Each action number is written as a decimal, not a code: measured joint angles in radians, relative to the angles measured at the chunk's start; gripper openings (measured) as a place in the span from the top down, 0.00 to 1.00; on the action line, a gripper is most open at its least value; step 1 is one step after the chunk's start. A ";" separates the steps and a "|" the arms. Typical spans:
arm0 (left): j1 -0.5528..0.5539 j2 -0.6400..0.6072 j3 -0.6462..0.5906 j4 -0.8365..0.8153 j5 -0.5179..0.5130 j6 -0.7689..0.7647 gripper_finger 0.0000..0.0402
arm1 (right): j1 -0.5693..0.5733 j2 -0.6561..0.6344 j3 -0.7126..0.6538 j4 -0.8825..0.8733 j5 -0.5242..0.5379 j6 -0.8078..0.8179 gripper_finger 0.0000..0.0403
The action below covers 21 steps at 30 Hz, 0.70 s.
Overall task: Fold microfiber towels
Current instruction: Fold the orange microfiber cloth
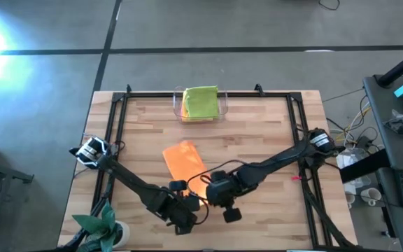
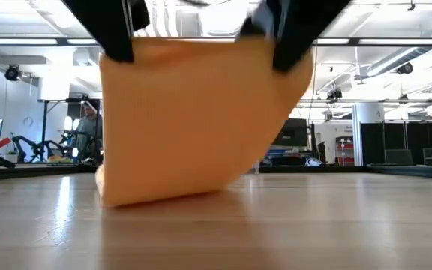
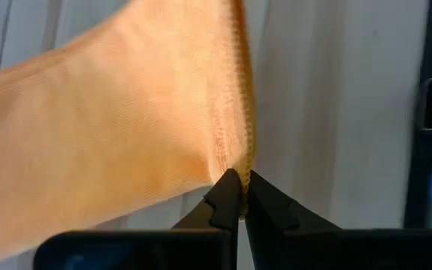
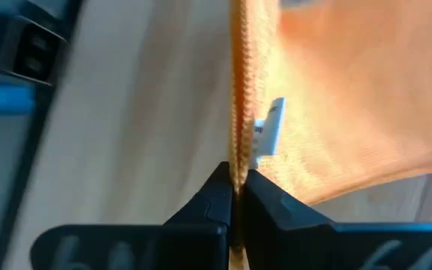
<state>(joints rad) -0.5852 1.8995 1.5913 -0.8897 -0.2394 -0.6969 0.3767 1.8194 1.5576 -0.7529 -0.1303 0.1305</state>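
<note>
Both grippers are pinched tight on the orange towel (image 2: 193, 120), one corner each: the left gripper (image 3: 241, 196) and the right gripper (image 4: 236, 187) have the hem squeezed right between their fingertips. The cloth hangs down from the fingers, its lower edge dragging on the table (image 2: 336, 225). A white tag (image 4: 270, 127) sticks out just past the right fingers.
</note>
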 joint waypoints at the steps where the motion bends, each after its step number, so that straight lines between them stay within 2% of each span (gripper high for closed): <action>1: -0.001 -0.011 0.000 0.000 0.001 -0.005 1.00 | 0.009 0.000 0.027 -0.022 0.001 0.013 0.98; 7: -0.011 -0.091 0.016 0.009 0.017 -0.091 1.00 | 0.039 0.000 0.163 -0.162 0.007 0.145 0.98; 11: -0.019 -0.131 0.032 -0.010 -0.008 -0.111 1.00 | 0.049 0.000 0.214 -0.231 0.124 0.141 0.98; 16: 0.010 -0.150 0.023 -0.215 -0.112 -0.164 1.00 | -0.009 0.012 0.205 -0.178 0.251 0.065 0.98; 21: 0.081 -0.150 0.011 -0.376 -0.133 -0.189 1.00 | -0.116 0.063 0.195 -0.127 0.380 0.015 0.98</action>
<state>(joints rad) -0.5045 1.7496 1.6020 -1.2656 -0.3721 -0.8861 0.2603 1.8828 1.7527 -0.8801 0.2496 0.1454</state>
